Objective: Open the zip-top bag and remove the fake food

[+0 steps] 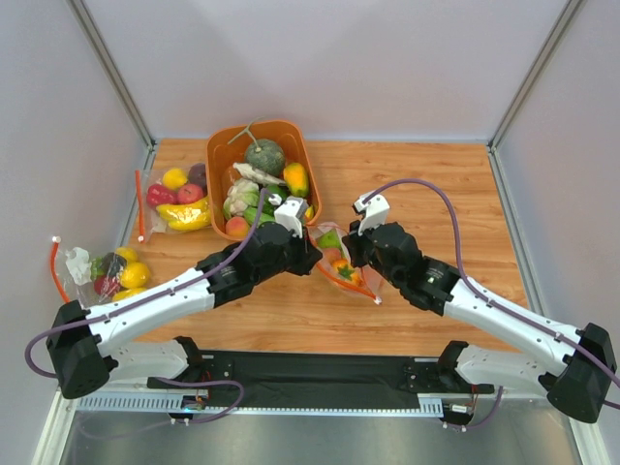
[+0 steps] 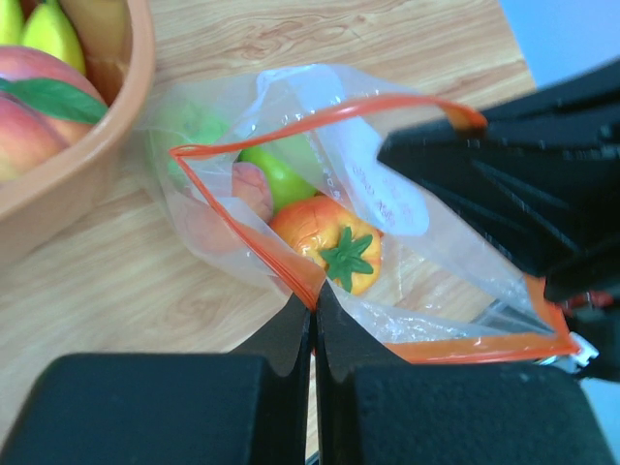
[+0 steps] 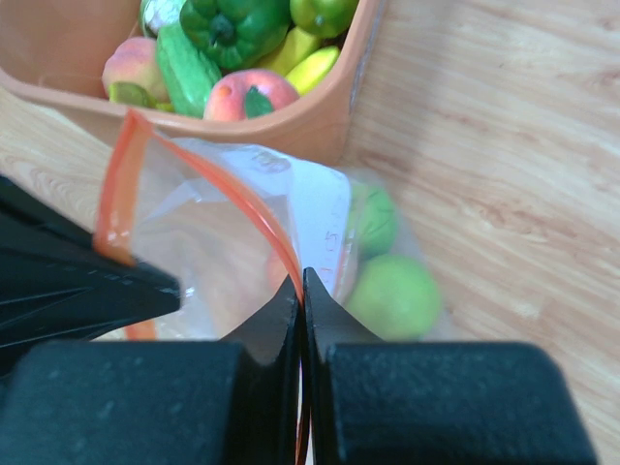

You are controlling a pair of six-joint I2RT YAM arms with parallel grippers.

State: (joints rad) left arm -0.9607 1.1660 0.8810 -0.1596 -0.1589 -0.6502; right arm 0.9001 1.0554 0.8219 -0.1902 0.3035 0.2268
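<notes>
Left gripper (image 2: pixel 312 318) clamped on bag (image 2: pixel 407 208) rim, right gripper (image 3: pixel 301 291) clamped on opposite rim, mouth spread open, fruit (image 2: pixel 329 242) inside, basket (image 2: pixel 97 184) beside, on worktop (image 2: pixel 387 39).

Occluded, cropped and unresolved regions, three views.
From above, the left gripper (image 1: pixel 310 256) and right gripper (image 1: pixel 351 252) cover the mouth of the zip-top bag (image 1: pixel 341 266). Its label (image 2: pixel 387 199) print is too blurred to read. The frame edge crops the orange basket (image 2: pixel 92 165), and some of the fake food (image 3: pixel 392 294) shows only hazily through the plastic.
</notes>
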